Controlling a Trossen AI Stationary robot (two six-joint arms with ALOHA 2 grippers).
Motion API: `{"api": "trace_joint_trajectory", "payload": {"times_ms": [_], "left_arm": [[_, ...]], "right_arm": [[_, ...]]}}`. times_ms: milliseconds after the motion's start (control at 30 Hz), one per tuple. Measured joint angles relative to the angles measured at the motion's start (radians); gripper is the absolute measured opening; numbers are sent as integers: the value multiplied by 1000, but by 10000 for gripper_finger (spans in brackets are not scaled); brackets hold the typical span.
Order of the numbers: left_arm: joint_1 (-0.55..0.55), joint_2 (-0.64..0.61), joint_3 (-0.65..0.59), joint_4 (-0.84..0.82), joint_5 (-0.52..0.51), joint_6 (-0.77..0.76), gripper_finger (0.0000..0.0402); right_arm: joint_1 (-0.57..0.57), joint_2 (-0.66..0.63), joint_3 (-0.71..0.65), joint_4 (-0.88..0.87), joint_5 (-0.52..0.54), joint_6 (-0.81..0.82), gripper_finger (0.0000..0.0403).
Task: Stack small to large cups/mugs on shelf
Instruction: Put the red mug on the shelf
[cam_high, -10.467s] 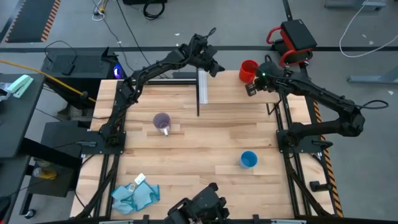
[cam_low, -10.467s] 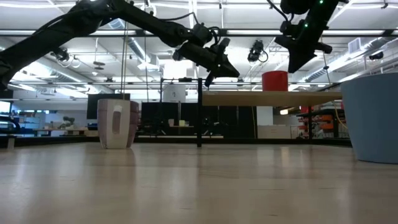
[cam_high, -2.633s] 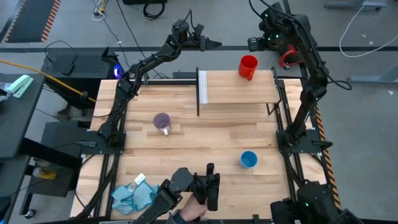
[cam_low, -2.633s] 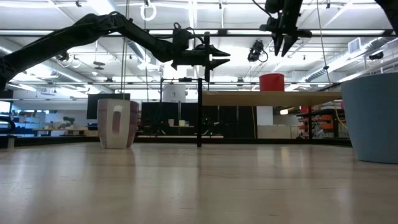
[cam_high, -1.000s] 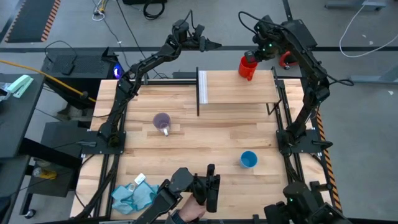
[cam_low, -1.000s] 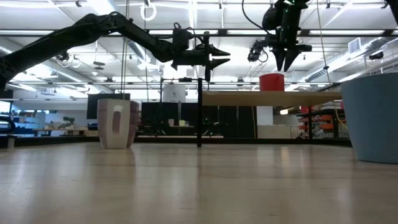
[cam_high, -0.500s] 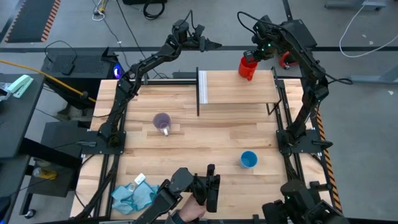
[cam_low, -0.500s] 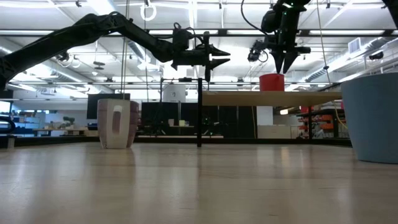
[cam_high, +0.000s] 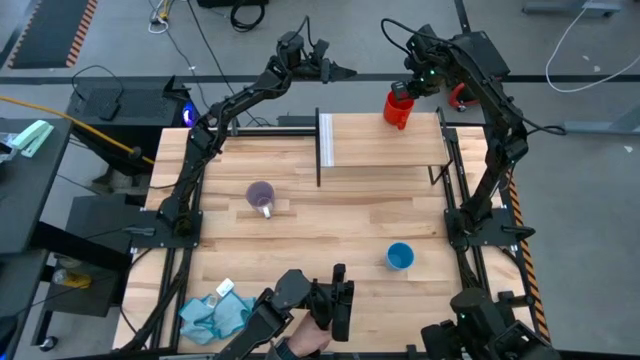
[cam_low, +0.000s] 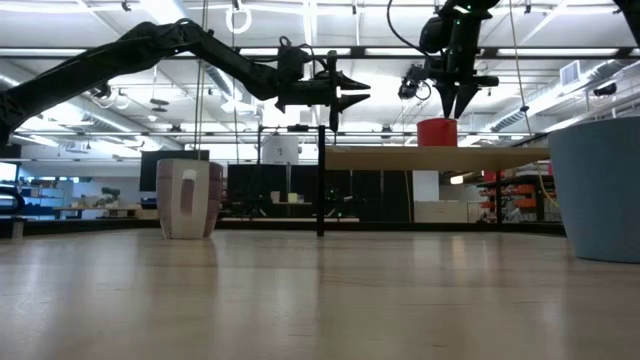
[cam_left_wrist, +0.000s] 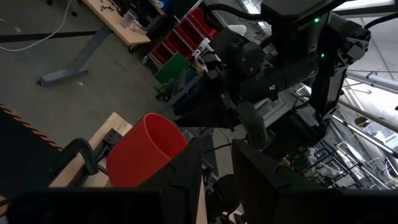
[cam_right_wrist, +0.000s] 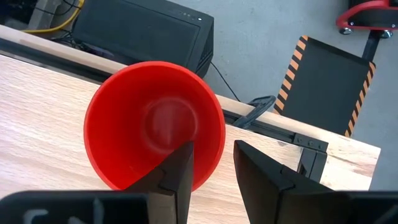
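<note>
Nearest the camera end of the tabletop (cam_high: 330, 230), the light-blue cup (cam_high: 399, 257) stands alone, untouched; farther in, the purple-grey mug (cam_high: 261, 196) also waits on the table, well apart from it; beyond them, on the shelf (cam_high: 385, 150), only the red mug (cam_high: 398, 108) stands, at the far corner; the right gripper (cam_high: 408, 88) hangs just above its rim, jaws narrowly parted and empty, one finger over the mouth; the left gripper (cam_high: 335, 71) waits past the shelf's far edge, jaws narrowly apart; by these pictures, two cups remain to stack.
</note>
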Motion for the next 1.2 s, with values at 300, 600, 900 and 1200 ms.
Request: {"api": "trace_joint_trajectory", "payload": {"times_ms": [300, 600, 900, 1200], "left_arm": [[0, 0, 0, 0, 0, 0, 98], [0, 0, 0, 0, 0, 0, 98], [0, 0, 0, 0, 0, 0, 98], [0, 0, 0, 0, 10, 0, 101]], "right_arm": [[0, 0, 0, 0, 0, -1, 123], [0, 0, 0, 0, 0, 0, 123], [0, 0, 0, 2, 0, -1, 123], [5, 1, 0, 12, 0, -4, 123]]}}
